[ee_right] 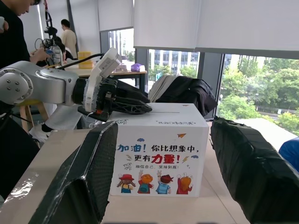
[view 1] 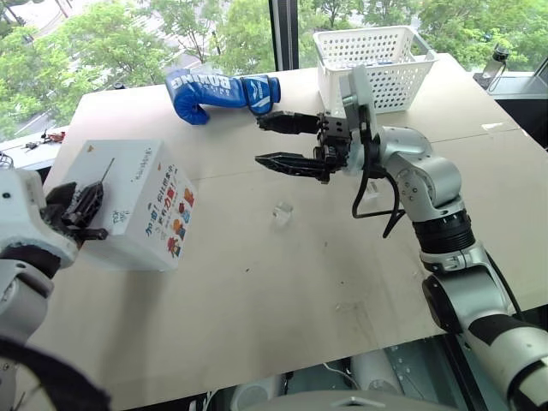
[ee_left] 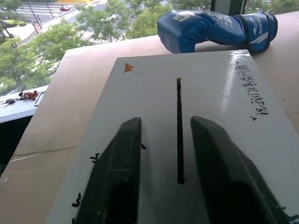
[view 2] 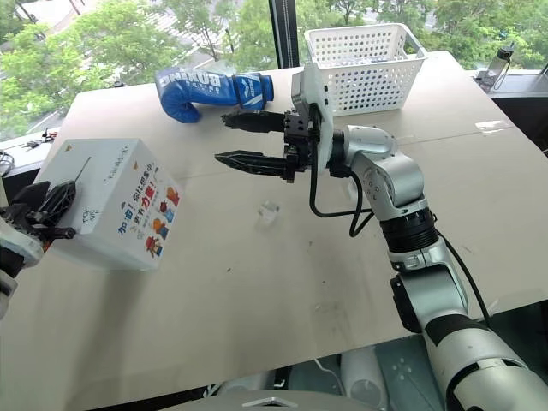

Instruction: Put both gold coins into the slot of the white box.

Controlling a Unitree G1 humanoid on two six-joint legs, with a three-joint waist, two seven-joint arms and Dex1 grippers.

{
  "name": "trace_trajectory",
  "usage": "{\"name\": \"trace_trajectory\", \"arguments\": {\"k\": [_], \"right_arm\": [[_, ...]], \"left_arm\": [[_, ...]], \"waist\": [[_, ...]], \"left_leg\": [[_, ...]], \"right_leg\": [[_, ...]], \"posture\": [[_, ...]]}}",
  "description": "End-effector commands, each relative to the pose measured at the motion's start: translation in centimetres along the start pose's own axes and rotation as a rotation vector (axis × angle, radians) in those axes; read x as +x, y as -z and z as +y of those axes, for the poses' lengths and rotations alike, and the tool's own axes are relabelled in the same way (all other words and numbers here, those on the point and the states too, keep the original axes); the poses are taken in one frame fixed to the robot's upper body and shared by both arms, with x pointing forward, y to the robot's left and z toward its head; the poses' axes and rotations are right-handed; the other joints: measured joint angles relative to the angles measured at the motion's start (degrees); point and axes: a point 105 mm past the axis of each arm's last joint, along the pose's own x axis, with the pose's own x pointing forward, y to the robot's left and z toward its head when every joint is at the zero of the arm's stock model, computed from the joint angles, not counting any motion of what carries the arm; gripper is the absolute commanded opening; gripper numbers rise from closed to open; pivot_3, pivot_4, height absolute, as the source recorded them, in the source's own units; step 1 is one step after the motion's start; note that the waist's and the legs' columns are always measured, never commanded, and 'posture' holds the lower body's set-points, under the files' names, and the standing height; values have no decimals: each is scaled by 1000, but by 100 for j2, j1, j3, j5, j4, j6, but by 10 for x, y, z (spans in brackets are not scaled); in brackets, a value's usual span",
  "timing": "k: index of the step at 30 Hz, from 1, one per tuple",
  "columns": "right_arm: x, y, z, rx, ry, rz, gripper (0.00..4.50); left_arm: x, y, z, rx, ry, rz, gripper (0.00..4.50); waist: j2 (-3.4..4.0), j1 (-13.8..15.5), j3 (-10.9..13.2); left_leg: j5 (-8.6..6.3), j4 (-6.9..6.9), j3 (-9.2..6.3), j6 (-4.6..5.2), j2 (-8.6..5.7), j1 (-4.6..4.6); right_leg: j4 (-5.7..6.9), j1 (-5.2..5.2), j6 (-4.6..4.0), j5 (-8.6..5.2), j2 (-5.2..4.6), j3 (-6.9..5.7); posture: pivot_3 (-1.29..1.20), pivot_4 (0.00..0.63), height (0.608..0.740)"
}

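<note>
White box (view 1: 128,201) is set on the desk (view 1: 282,282) at its left edge, picture panel facing the middle of the desk. Slot (ee_left: 179,130) is seen as a thin dark slit along the white top face, with handwriting beside it and a small orange mark near a far corner. No coin can be made out on the box top or between any fingers.

Left gripper (ee_left: 163,179) is held low over the near end of the box top, one black finger (ee_left: 117,177) on each side of the slot; the jaws are parted and nothing is seen between them. In the right wrist view the same gripper is seen lying across the top edge of the box.

Right gripper (view 1: 272,141) is held above the middle of the desk, well apart from the box, fingers pointed toward it. Its jaws are spread wide, with nothing seen between them.

A small clear block (view 1: 282,212) lies on the desk below the right gripper. A blue boxing glove (view 1: 221,92) lies at the far side of the desk; a white basket (view 1: 377,64) stands at the far right. People are seen in the room behind the box in the right wrist view.
</note>
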Motion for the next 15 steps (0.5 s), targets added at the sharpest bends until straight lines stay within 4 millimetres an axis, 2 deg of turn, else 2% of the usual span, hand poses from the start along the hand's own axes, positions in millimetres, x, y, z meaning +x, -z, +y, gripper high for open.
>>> {"name": "trace_trajectory", "arguments": {"k": [1, 4, 5, 7, 9, 10, 12, 15], "right_arm": [[-4, -11, 5, -38, -7, -28, 3413], [-11, -9, 6, -23, 2, -20, 3413], [-13, -8, 7, -19, 5, -18, 3413], [-28, 2, 10, 6, 20, 15, 3413], [-44, 14, 15, 20, 37, 56, 3413], [-52, 18, 18, 28, 44, 60, 3413], [-66, 28, 21, 60, 82, 78, 3413], [-96, 52, 29, 132, 174, 127, 3413]], "left_arm": [[-2, -43, -5, 23, 7, -230, 2915], [-13, -77, -38, -68, 190, -411, 2915], [-16, -82, -45, -84, 232, -439, 2915], [-31, -81, -84, -133, 445, -423, 2915], [-43, -69, -114, -160, 590, -354, 2915], [-45, -61, -122, -168, 609, -313, 2915], [-45, -44, -128, -165, 594, -238, 2915], [-47, -6, -136, -121, 564, -98, 2915]], "waist": [[-4, 26, -2], [-12, 48, -5], [-12, 45, -5], [-12, 27, -5], [-15, 19, -7], [-13, 19, -6], [-8, 4, -3], [-5, -28, -2]], "left_leg": [[0, 1, -3, 0, 0, -2], [0, 10, -12, -1, 0, -12], [-1, 10, -11, 0, -4, -15], [-1, 10, -7, 1, -7, -15], [-4, 7, -7, 7, -5, -16], [-7, 7, -4, 11, -5, -17], [-7, 6, -1, 11, -5, -19], [-6, 4, 19, 9, 6, -3]], "right_leg": [[0, 0, 0, 0, 0, -3], [-3, 0, -1, 1, -3, -13], [-5, 0, -1, 1, -7, -11], [-10, -1, -1, 1, -11, -7], [-17, -1, 0, 1, -13, -11], [-18, -1, 1, 0, -16, -14], [-20, -4, 1, 0, -14, -13], [-11, 0, 0, 0, 0, 4]], "posture": [[0, 150, 721], [0, 150, 721], [0, 150, 721], [0, 150, 721], [0, 150, 721], [0, 150, 721], [0, 150, 721], [0, 150, 721]]}}
